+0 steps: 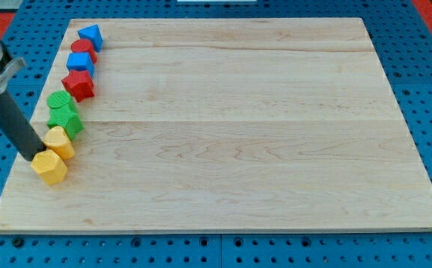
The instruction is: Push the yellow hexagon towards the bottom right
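1. A pale wooden board, the counter [238,134], is seen lying on a blue perforated base [424,45].
2. The yellow hexagonal block [50,167] is found at the counter's left edge, near its lower left corner, at the bottom of a column of blocks.
3. The tool is a plain dark rod with nothing to open, close or hold; its tip [33,158] is set against the hexagon's upper left side, at the counter's left edge.
4. A second yellow block [59,141], shape unclear, is seen touching the hexagon just above it.
5. Further up the same edge, two green blocks [63,112] are stacked closely.
6. Above these, a red star-like block [78,85], a blue block [80,62], a red block [84,49] and a blue triangular block [91,35] are lined up towards the counter's top left corner.
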Robot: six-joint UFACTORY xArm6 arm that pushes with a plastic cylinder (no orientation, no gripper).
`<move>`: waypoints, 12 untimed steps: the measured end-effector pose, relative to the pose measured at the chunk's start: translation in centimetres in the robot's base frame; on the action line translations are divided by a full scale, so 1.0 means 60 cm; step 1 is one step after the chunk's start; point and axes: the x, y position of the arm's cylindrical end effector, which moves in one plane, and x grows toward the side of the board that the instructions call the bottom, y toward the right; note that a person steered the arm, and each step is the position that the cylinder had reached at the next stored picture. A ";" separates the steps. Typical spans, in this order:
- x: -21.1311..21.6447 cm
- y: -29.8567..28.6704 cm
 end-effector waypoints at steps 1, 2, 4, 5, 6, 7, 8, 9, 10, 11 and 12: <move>0.000 0.054; 0.000 0.094; 0.006 0.131; -0.002 0.048; -0.003 -0.008; 0.012 0.011; 0.024 0.075; 0.047 0.094; 0.081 0.076; 0.103 0.066; 0.118 0.133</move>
